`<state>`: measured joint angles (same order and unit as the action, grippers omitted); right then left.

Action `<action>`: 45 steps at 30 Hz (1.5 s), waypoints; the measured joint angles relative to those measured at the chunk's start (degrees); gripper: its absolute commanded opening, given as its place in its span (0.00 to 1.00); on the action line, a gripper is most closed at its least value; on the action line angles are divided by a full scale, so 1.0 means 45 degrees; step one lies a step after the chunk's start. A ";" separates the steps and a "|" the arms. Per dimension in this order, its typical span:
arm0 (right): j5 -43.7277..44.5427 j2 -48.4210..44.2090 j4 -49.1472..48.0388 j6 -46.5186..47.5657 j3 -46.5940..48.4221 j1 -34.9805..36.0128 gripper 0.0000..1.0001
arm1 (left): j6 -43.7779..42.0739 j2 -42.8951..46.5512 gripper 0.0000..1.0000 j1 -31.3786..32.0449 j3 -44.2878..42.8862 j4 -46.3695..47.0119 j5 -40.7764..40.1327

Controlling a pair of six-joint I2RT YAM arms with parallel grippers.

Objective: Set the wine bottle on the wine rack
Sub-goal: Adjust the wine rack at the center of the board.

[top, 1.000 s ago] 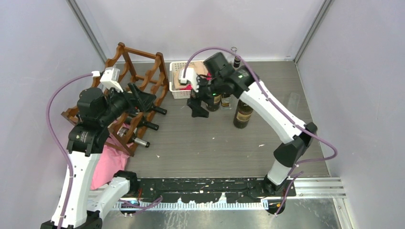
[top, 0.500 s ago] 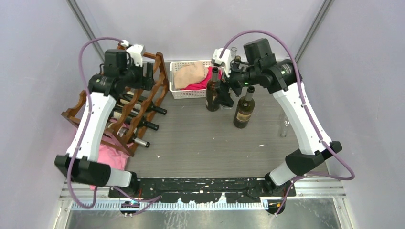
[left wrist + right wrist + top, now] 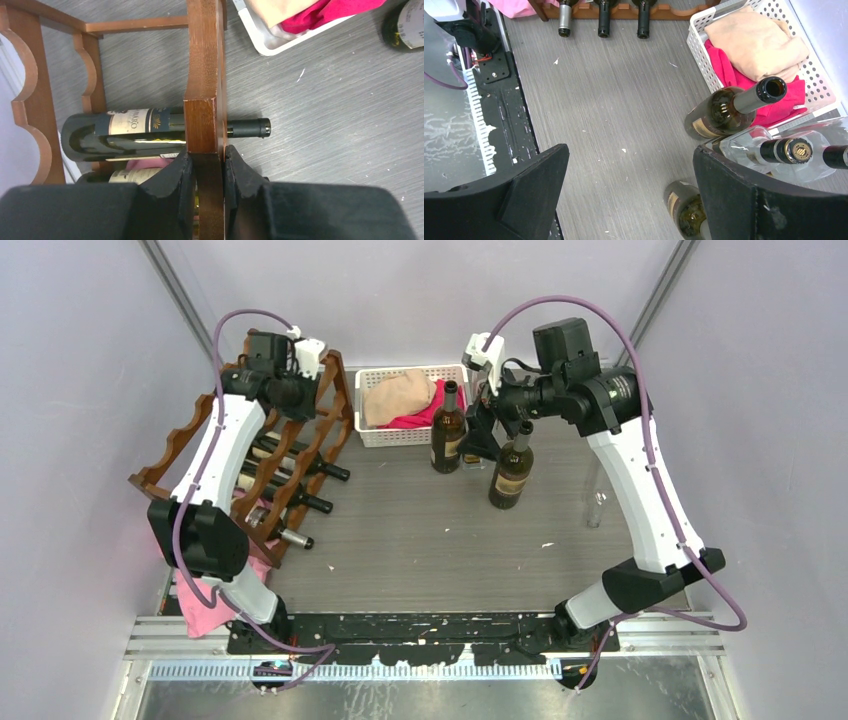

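The reddish-brown wine rack (image 3: 200,430) stands at the left with three dark bottles lying in it, necks (image 3: 318,503) pointing right. My left gripper (image 3: 322,392) is at the rack's far top corner. In the left wrist view it (image 3: 205,156) is shut on the rack's wooden top rail, above a racked bottle (image 3: 125,132). Two dark wine bottles stand upright mid-table, one (image 3: 447,435) by the basket and one (image 3: 511,475) nearer. My right gripper (image 3: 480,440) hangs open between them. In the right wrist view it (image 3: 631,167) is empty, with the nearer bottle (image 3: 684,212) beside its right finger.
A white basket (image 3: 395,438) with beige and pink cloth sits at the back centre. Clear glass bottles (image 3: 774,150) stand behind the dark ones, and another clear bottle (image 3: 597,502) is at the right. A pink cloth (image 3: 200,605) lies by the rack's near end.
My left arm came down to the rack's far top corner and shut on the top rail. My right arm rose and shifted right, staying open.
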<state>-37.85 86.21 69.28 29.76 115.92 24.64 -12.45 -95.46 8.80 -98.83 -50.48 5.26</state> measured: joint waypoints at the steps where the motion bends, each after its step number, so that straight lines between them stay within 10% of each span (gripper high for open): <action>1: -0.0034 -0.0044 -0.0005 -0.0010 -0.0049 -0.0044 1.00 | -0.0010 -0.0010 0.13 -0.0073 -0.0034 -0.0058 0.0189; 38: -0.0160 -0.0699 -0.0063 -0.0257 -0.0952 -0.1336 1.00 | -0.3444 0.1341 0.04 -0.0423 0.0996 -0.2429 0.4702; 41: -0.0131 -0.0699 -0.0063 -0.0257 -0.0952 -0.1350 1.00 | -0.3653 0.1477 0.10 -0.0393 0.1098 -0.2574 0.4750; 45: -0.0112 -0.0704 -0.0063 -0.0257 -0.0952 -0.1375 1.00 | -0.3585 0.1637 0.51 -0.0364 0.1214 -0.2613 0.4745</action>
<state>-38.35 83.05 68.99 28.60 111.63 18.46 -28.58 -88.09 7.16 -93.36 -62.24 26.61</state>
